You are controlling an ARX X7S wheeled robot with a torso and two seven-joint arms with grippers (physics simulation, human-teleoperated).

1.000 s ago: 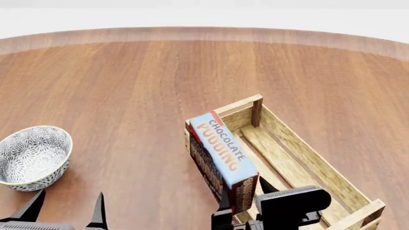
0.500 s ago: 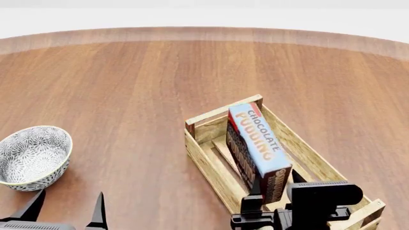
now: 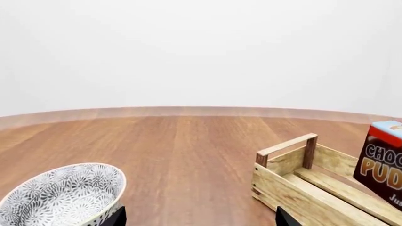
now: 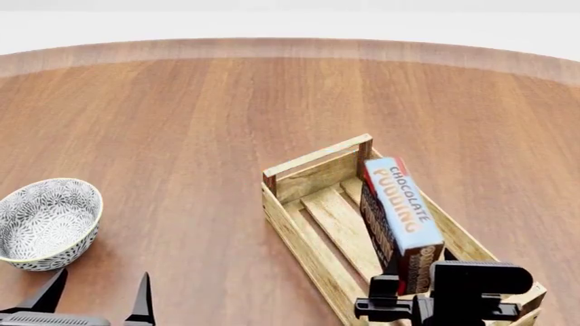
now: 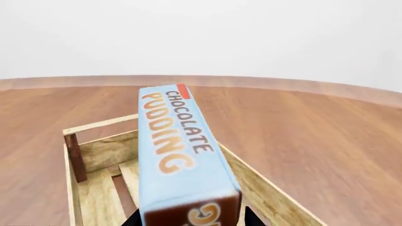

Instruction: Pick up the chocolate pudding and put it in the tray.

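**Q:** While I log this, what's in the left wrist view?

**Me:** My left gripper (image 3: 199, 217) shows only two dark fingertips at the frame edge, spread wide apart with nothing between them. Past them sits the patterned bowl (image 3: 63, 195) on the wood table (image 3: 188, 146). The tray (image 3: 314, 186) is off to the other side, and the chocolate pudding (image 3: 381, 162) is cut by the frame edge, standing above the tray's slats.

**Q:** Head view?

**Me:** Left gripper (image 4: 95, 293) low at the left, prongs apart, empty, just near the bowl (image 4: 45, 221) but not touching. Right gripper (image 4: 412, 288) is at the bottom right, clamped on the near end of the chocolate pudding (image 4: 401, 212). Box is on its long edge, blue face up and tilted, lying along the tray's right-hand wall and over the interior. Tray (image 4: 303, 227) runs diagonally from mid-table toward my right arm. I cannot tell if the box's lower edge touches the slats.

**Q:** Right wrist?

**Me:** Chocolate pudding (image 5: 179, 146) fills the middle, lettering readable, near end dark brown. My dark fingers (image 5: 251, 215) hug both sides of that end, so it's gripped. Tray (image 5: 100, 150) is under and around the box, corner post at the far end, table (image 5: 314, 132) beyond.
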